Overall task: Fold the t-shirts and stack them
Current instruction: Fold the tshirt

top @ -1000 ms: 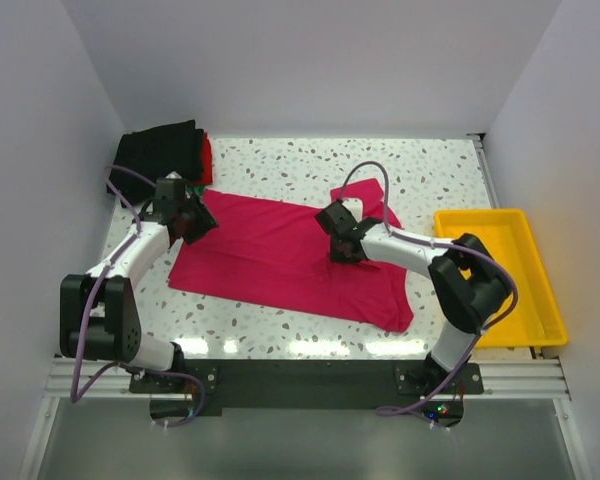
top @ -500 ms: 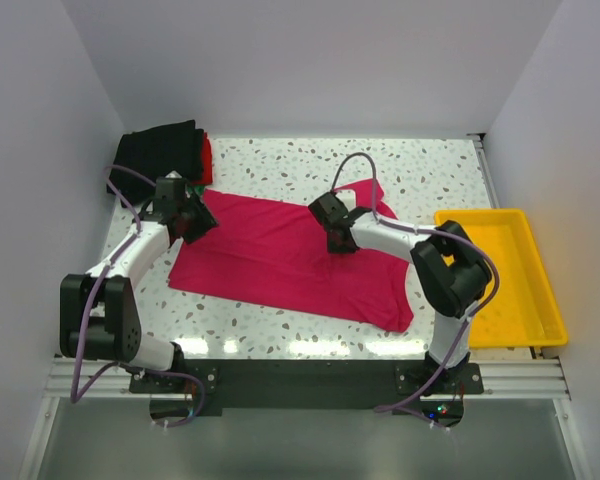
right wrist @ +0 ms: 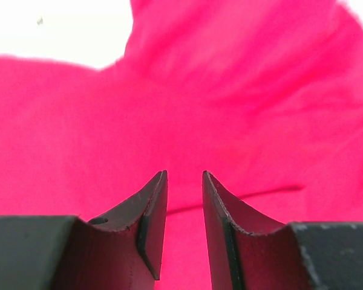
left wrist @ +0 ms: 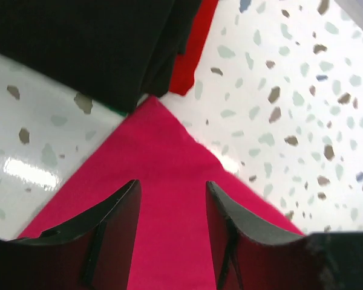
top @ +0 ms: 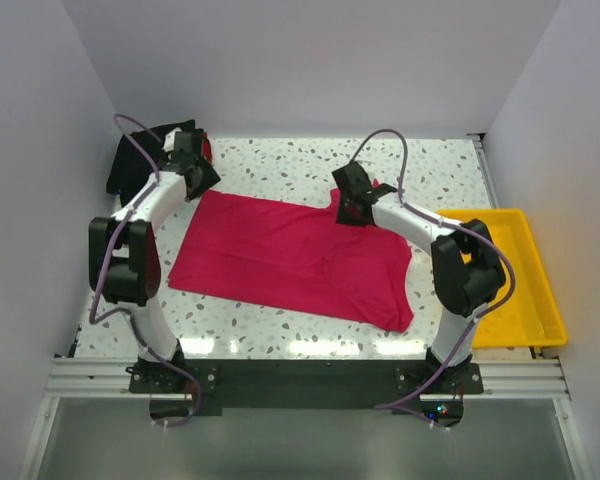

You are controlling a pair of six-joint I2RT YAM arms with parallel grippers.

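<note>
Same build both sides: left arm (top: 158, 200) and right arm (top: 405, 225) had white links with chunky black joint housings. A thin purple cable looped off each: left cable (top: 130, 118), right cable (top: 384, 132). Bases sat on a black plate (top: 300, 378) over a silver rail (top: 90, 378). Small coloured lights (top: 435, 411) showed by the right base. Left gripper (left wrist: 172, 187) and right gripper (right wrist: 184, 175) had matte black wedge fingers with slightly scuffed edges.

**Cloth, plastic and stone-like finishes on the table (top: 280, 165)**

Pink shirt (top: 290, 255): soft matt cloth, faintly creased. Black shirt (left wrist: 78, 42) and red shirt (left wrist: 193, 51): matt cloth likewise. Table: smooth, glossy, speckled stone-like top that mirrors the lamps. Tray (top: 525, 270): smooth yellow plastic with a slight sheen. Fingers (left wrist: 112, 226) of the left hand (left wrist: 171, 188): matt black, plastic-looking.
</note>
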